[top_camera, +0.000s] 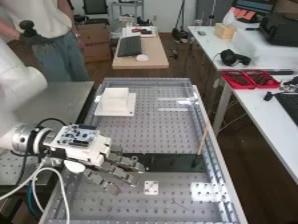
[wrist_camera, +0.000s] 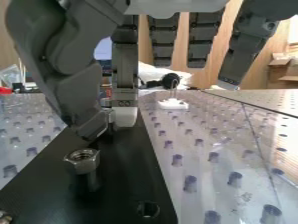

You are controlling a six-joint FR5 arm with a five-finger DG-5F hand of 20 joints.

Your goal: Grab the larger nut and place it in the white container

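Zero placed. We had the hand [top_camera: 95, 150] wide and empty, fingers near straight. Hex nut [wrist_camera: 82, 157], probably the larger, sat on the black strip [wrist_camera: 130, 175] near the fingertips. Grasp, carry and drop into what we took for the white container [top_camera: 116, 98] remained.

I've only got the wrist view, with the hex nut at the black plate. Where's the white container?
Observer: It's likely the white box-shaped piece on a flat base, in the far left part of the bench, beyond the robot hand.

Operator: Anything at the black plate's end away from the robot hand?

Observer: Yes, in the high view a thin wooden stick rises there, tilted, near the bench's right side.
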